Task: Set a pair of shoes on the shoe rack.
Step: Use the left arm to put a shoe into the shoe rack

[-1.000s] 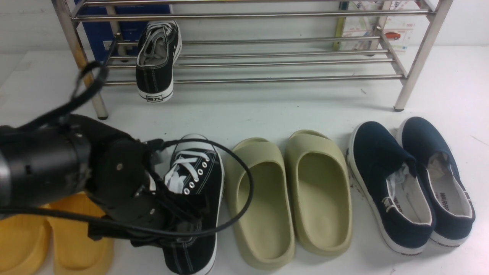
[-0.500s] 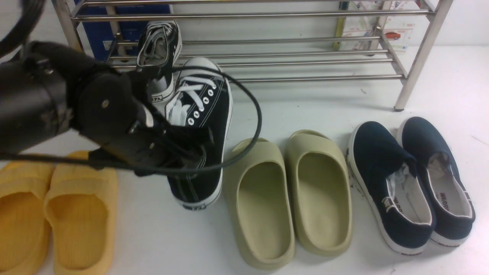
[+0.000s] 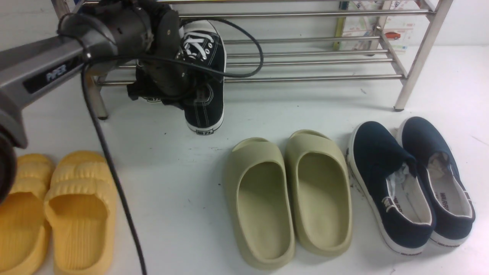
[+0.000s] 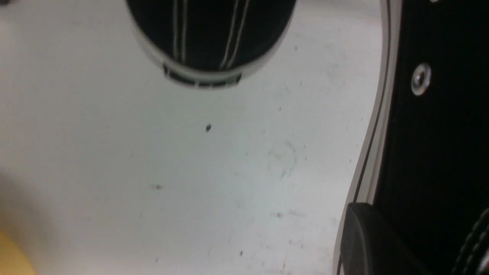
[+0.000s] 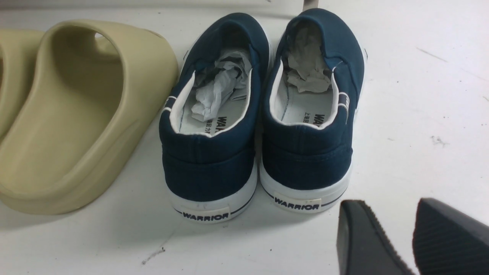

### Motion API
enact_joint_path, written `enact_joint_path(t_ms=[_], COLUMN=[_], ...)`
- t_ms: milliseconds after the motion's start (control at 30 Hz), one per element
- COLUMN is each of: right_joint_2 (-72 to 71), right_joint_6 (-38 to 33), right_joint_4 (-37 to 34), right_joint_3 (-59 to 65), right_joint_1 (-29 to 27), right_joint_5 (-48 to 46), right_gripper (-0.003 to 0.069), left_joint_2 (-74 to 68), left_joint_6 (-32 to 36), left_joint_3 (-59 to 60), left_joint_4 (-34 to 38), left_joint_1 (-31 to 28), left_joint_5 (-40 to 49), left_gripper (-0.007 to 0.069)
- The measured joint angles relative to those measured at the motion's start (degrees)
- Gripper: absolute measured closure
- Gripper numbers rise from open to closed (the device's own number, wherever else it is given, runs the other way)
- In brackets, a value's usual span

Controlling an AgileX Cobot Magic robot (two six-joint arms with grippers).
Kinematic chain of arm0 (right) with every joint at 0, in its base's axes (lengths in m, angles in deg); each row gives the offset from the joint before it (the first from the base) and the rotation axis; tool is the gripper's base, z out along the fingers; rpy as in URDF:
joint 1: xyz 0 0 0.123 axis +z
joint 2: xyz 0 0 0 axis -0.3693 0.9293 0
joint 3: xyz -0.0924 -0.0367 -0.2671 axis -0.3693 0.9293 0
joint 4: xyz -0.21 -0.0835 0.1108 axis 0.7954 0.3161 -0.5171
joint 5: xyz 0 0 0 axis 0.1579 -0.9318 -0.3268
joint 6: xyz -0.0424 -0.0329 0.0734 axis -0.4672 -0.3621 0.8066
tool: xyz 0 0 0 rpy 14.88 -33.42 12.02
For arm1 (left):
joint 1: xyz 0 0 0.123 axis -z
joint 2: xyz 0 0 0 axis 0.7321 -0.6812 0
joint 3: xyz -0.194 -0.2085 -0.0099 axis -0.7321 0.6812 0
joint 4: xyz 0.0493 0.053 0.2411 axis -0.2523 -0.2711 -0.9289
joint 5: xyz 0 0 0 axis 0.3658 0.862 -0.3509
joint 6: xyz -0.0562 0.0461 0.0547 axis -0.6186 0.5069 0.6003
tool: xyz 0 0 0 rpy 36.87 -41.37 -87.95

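At the rack's left end, your left jaws are clamping the second sneaker (image 3: 208, 57) by its side, toe over the lower bars of the shoe rack (image 3: 313, 78), heel hanging past the front bar above the counter (image 3: 172, 160). The first sneaker (image 4: 206, 42) is sitting just beside it, mostly hidden behind the arm. You are, I judge, needing to push deeper and level the sole on the bars before releasing, without nudging its mate. Half a second earlier this shoe was hovering lower, short of the rack; a second ago it was lying beside the olive slides (image 3: 286, 198). Your right jaws are standing slightly apart, empty.
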Motion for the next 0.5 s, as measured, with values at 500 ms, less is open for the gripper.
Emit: enact_joint_path(t_ms=[500], right_joint_2=[0.0], right_joint_6=[0.0], right_joint_4=[0.0], right_joint_3=[0.0], right_joint_1=[0.0], right_joint_5=[0.0], right_gripper=[0.0413], left_joint_2=[-13.57], left_joint_6=[0.72], left_joint_3=[-19.24], left_joint_4=[-2.05], left_joint_1=[0.0], left_joint_5=[3.29], left_gripper=[0.0572])
